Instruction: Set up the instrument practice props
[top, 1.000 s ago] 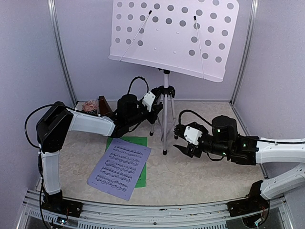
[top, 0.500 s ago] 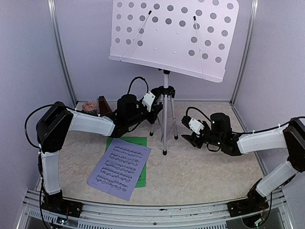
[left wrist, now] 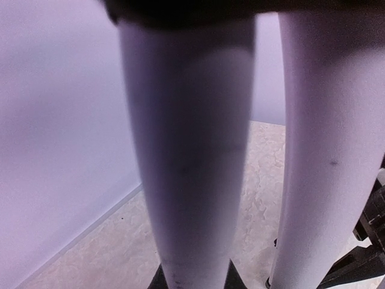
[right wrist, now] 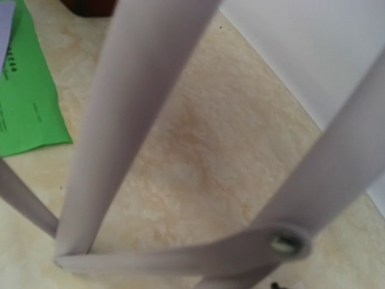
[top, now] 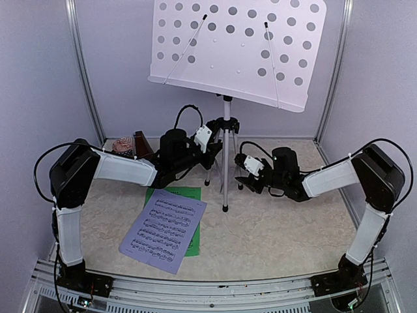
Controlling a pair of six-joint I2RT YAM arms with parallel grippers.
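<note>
The music stand's perforated desk (top: 234,45) rides high on its silver tripod (top: 225,171) at the back centre. My left gripper (top: 214,151) is shut on the tripod's left leg (left wrist: 186,150), with black fingertips (left wrist: 157,278) showing on both sides of the tube. My right gripper (top: 244,181) is open right beside the tripod's right leg (right wrist: 138,108) and its brace (right wrist: 180,259); its fingers are out of the right wrist view. The lavender sheet (top: 164,228) lies on top of the green sheet (top: 179,193) on the floor. The brown metronome (top: 142,145) stands at the back left.
A pinkish-brown round object (top: 122,145) sits beside the metronome. Metal frame posts (top: 81,72) (top: 335,72) and lilac walls close in the back and sides. A metal rail (top: 195,287) runs along the front edge. The green sheet's corner (right wrist: 27,102) lies near the tripod feet.
My right arm has stretched forward and left, bringing its gripper down to the tripod's right leg. The left arm, stand and sheets have not moved.
</note>
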